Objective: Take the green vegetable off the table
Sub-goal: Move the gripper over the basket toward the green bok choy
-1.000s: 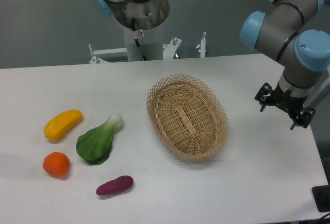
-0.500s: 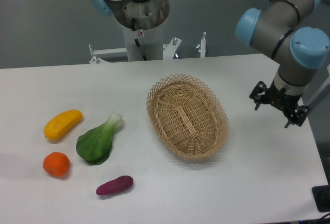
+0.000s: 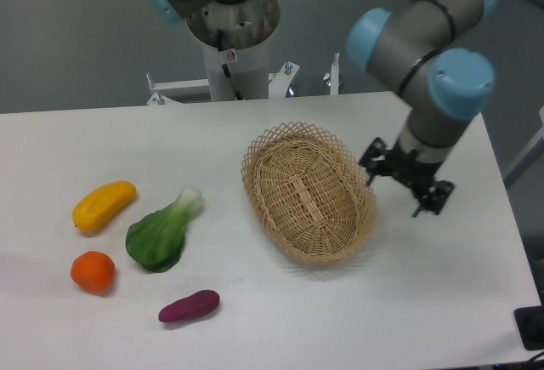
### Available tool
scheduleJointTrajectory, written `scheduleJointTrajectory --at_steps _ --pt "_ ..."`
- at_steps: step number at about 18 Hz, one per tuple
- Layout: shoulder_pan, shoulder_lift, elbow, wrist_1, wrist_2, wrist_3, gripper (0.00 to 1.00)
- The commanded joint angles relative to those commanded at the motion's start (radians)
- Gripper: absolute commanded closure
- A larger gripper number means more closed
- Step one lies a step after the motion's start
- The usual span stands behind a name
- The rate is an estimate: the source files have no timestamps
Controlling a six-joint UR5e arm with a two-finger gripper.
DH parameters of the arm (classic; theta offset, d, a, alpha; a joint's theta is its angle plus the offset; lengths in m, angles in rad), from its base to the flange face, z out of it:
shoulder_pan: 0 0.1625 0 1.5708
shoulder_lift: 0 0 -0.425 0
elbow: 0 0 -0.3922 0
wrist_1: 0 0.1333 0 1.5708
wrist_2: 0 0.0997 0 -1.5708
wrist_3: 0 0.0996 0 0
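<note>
green vegetable [image 3: 161, 232] on table [image 3: 442, 302] | well apart from fingers [image 3: 371, 166] | fingers apart

No text or number can be read; a small sticker [image 3: 230, 55] on the white pedestal [image 3: 234, 64] possibly bears a warning sign, too small to tell.

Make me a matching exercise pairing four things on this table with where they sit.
Things:
1. green vegetable
2. basket
3. orange
4. end effector

Places:
A. front left, nearest the table's left edge
B. by the basket's right rim
C. middle of the table
D. between the yellow vegetable and the basket

Pairs: 1-D, 2-C, 3-A, 4-B
</note>
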Motion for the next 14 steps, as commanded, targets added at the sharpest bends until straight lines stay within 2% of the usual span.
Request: scheduleJointTrajectory --at_steps 3,10,14 --pt "-0.041 0.005 -0.006 0.002 -0.063 -0.071 0.00" --pt "-0.184 0.008 -0.048 0.009 -0.071 -0.192 0.00" --pt "-0.273 0.015 -0.110 0.009 -0.071 -0.198 0.00"
